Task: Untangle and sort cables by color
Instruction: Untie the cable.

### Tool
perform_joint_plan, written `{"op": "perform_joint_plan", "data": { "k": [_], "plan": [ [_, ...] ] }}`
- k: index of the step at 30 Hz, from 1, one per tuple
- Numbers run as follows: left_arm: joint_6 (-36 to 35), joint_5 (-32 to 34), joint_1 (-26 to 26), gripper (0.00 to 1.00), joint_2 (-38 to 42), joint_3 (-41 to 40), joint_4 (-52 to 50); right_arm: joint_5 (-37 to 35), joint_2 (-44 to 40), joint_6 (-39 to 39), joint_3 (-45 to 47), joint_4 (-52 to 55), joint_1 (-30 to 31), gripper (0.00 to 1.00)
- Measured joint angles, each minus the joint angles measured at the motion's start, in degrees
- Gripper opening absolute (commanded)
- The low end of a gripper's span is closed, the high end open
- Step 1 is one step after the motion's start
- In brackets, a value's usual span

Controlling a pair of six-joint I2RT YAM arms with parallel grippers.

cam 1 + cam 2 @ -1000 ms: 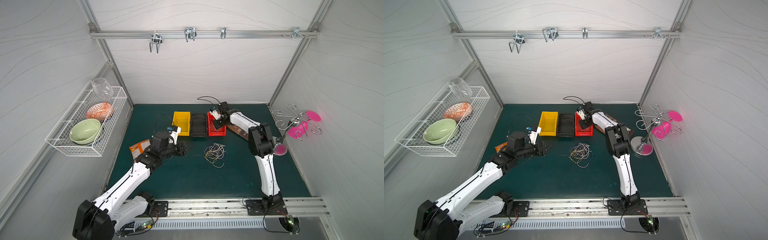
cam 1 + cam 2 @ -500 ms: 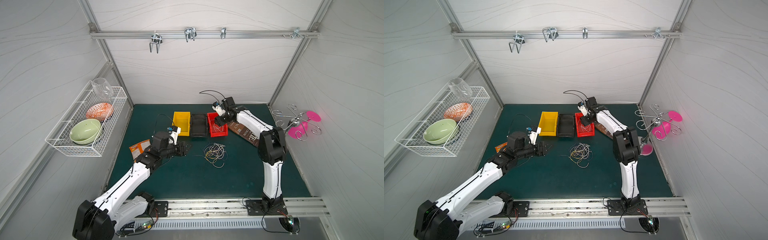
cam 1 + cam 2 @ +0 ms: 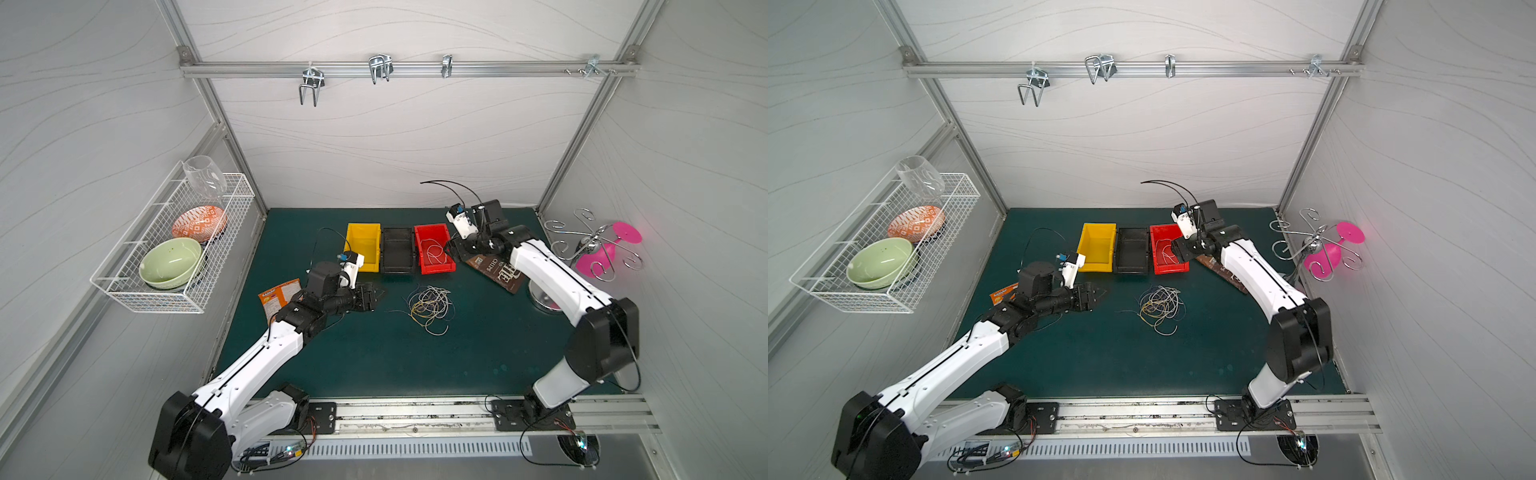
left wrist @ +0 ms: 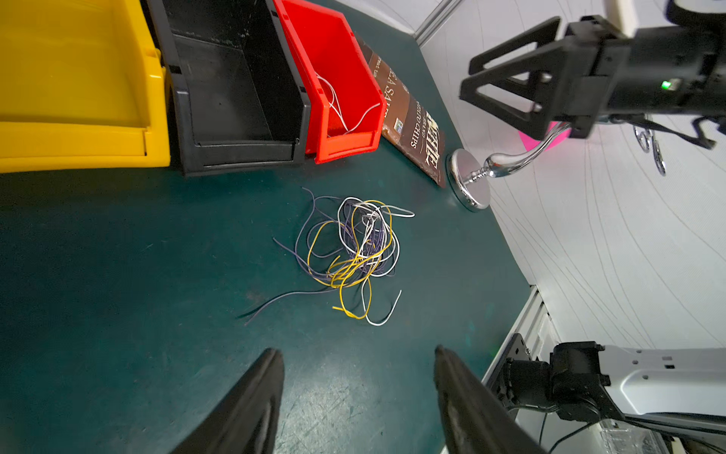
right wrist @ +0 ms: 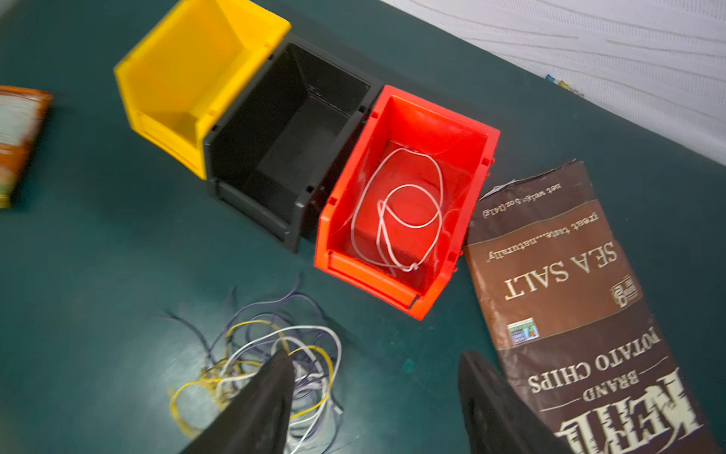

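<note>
Right arm (image 3: 552,286) has swung its elbow outward; right gripper (image 5: 375,355), earlier shut over the red bin (image 3: 434,271), now at its 3 o'clock, jaws wide, empty; left gripper (image 4: 356,350) unmoved at 9 o'clock of the tangled cables (image 3: 428,308), jaws wide, empty. Tangle lies at 6 o'clock of the red bin; one white cable (image 5: 408,186) inside it.

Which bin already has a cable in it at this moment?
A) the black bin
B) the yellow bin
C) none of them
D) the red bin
D: in the right wrist view a white cable lies coiled on the floor of the red bin, while the yellow bin and the black bin show no strands inside.
</note>
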State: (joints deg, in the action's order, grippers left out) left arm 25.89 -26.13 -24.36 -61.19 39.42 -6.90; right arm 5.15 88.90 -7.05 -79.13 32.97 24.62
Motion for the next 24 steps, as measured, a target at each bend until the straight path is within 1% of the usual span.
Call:
{"op": "perform_joint_plan", "data": {
  "k": [3,5,7,9,14,15,18,20,24],
  "plan": [
    [0.5,-1.4,-0.1,0.62,-3.0,0.0,1.4,3.0,-6.4,2.3,6.5,-0.3,0.0,0.69],
    [0.8,-2.2,-0.3,0.62,-5.0,0.0,2.2,5.3,-9.3,3.1,10.7,-0.3,0.0,0.65],
    [1.0,-2.5,-0.6,0.6,-6.7,0.0,3.0,7.3,-9.9,3.4,13.2,-0.2,0.2,0.63],
    [1.2,-2.9,-1.0,0.59,-8.1,0.0,3.6,7.9,-9.3,3.5,14.4,0.3,1.1,0.6],
    [2.0,-3.1,-1.6,0.58,-10.6,-0.4,5.5,8.0,-3.5,2.9,12.1,0.9,5.2,0.39],
    [2.3,-3.1,-1.6,0.57,-10.6,-0.7,5.8,8.0,-1.9,2.8,11.3,0.9,5.7,0.36],
    [2.7,-3.0,-1.6,0.57,-10.6,-1.4,6.0,7.6,3.5,2.6,8.8,1.0,6.2,0.36],
    [2.8,-3.0,-1.6,0.57,-10.6,-1.6,6.0,7.2,7.3,2.6,7.1,1.1,6.4,0.37],
    [2.8,-3.0,-1.6,0.58,-10.5,-1.6,6.0,6.2,11.2,2.6,6.1,1.0,7.2,0.37]
  ]
}}
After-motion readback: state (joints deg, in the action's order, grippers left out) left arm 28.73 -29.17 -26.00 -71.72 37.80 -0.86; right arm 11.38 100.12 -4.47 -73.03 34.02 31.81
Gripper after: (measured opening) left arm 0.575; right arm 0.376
